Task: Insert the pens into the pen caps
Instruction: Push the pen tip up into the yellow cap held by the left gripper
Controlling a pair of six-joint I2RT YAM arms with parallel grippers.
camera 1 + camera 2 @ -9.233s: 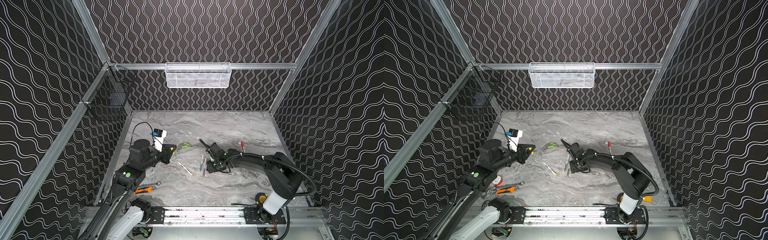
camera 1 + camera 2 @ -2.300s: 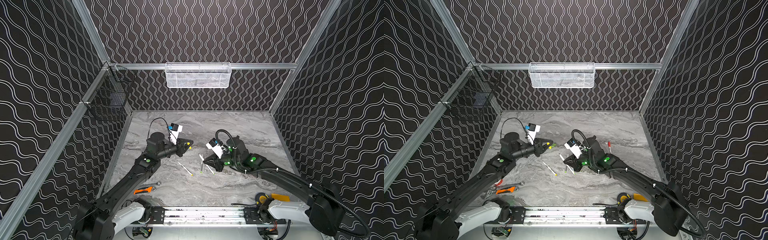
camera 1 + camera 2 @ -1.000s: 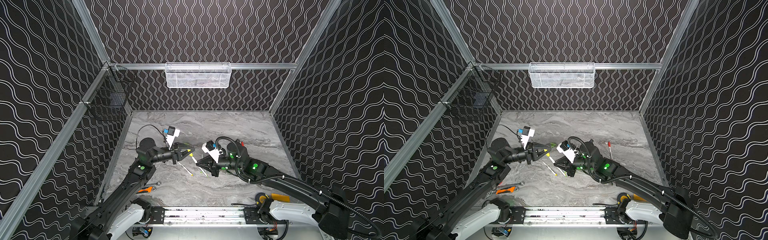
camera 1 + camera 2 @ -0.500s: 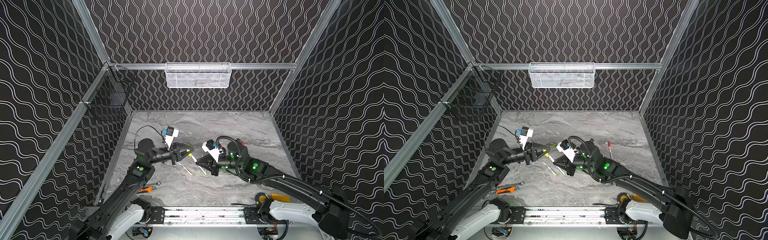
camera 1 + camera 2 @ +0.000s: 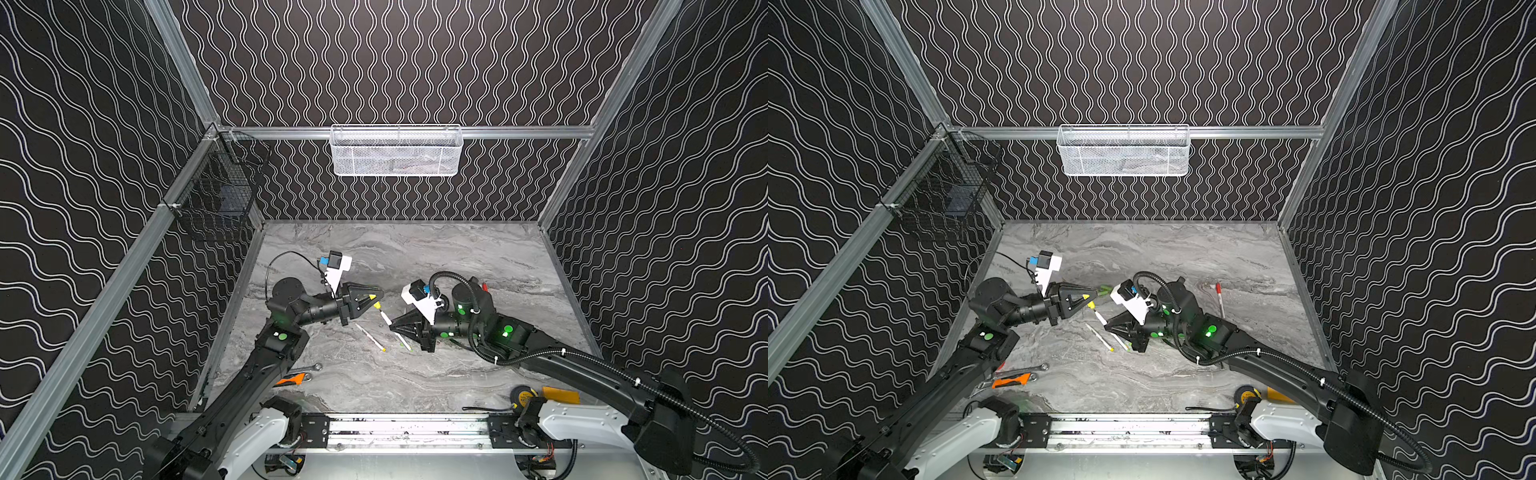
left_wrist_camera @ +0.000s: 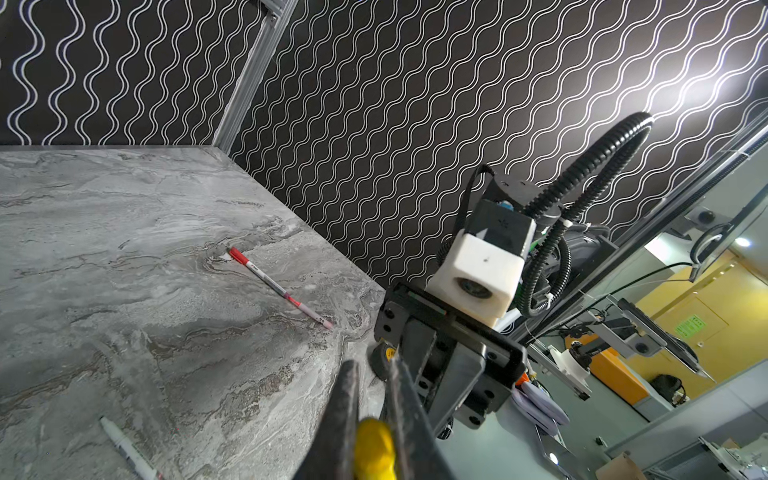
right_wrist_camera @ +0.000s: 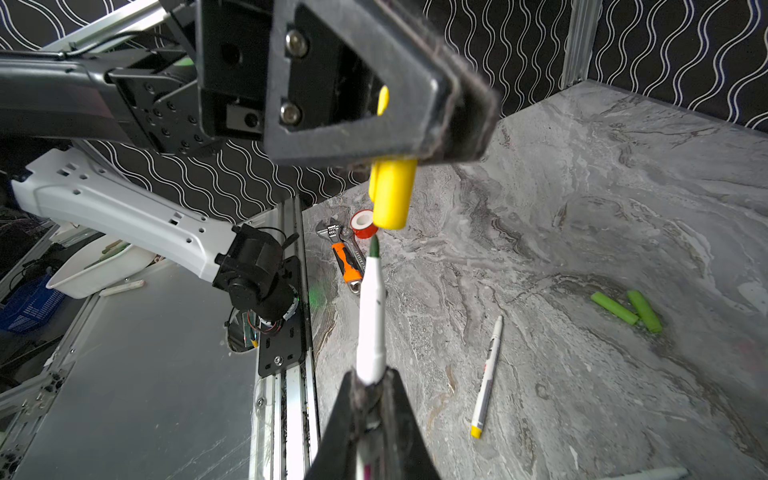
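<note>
Top views: my left pincer (image 5: 379, 292) is clenched on the yellow cap (image 5: 377, 306), which sticks out below the fingertips, raised over the desk (image 5: 415, 257). My right pincer (image 5: 394, 328) is clenched on the held pen (image 5: 385, 318), a white barrel aimed up and across at that cap. Both top views show the two meeting near mid-desk, but contact cannot be settled from there. A yellow-ended pen (image 5: 1099, 337) lies loose on the desk just beneath. Two green caps (image 5: 1105, 288) lie just beyond the left pincer's tip, and a red pen (image 5: 1219, 300) lies well apart towards the right side. Left wrist view: the yellow cap (image 6: 374, 449) sits gripped between my two dark fingers (image 6: 345, 415). The red pen (image 6: 278, 286) carries print along its barrel, too small to read. Right wrist view: the held pen (image 7: 371, 316) rises from my right pincer (image 7: 370, 384), its dark green tip just short of the yellow cap's open mouth, not inside. The yellow-ended pen (image 7: 488, 370) shows barrel lettering, illegible. A wrench (image 7: 334, 232), an orange-handled tool (image 7: 349, 266) and a red tape roll (image 7: 363, 223) lie near the desk's front edge.
</note>
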